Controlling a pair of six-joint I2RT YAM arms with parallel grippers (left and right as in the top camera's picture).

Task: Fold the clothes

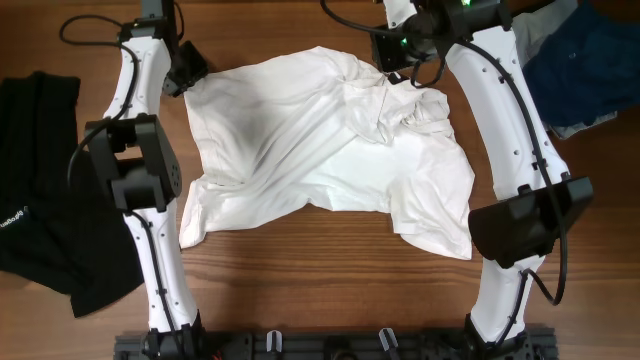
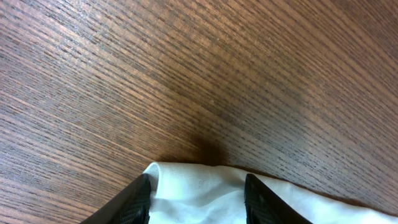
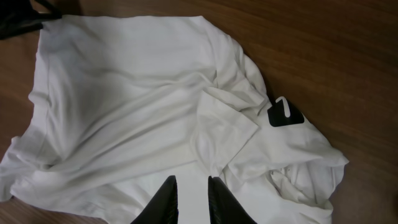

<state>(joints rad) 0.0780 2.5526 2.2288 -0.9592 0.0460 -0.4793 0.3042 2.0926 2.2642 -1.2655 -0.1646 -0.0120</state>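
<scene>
The white T-shirt (image 1: 300, 150) is lying spread across the middle of the table (image 1: 330, 290). Its near and left parts are lying fairly flat, while its far right corner is bunching into a heap.

The left gripper (image 2: 198, 183) is sitting low at the shirt's far left corner. Its 2 fingers are standing well apart with the corner lying loose between them, pinching nothing. It is likely placed there to set that edge square.

The right gripper (image 3: 191, 186) is hovering over the far edge near the heap, its fingers leaving only a narrow gap. They are not nipping any cloth. The bunched cloth beside the black label (image 3: 286, 114) probably needs smoothing next.

Bare wood is showing beyond the far edge and along the near hem, giving room to drag. A black garment (image 1: 40, 180) is lying just outside the left arm. A dark blue garment (image 1: 590, 60) is sitting at the far right. Both are lying apart from the shirt.
</scene>
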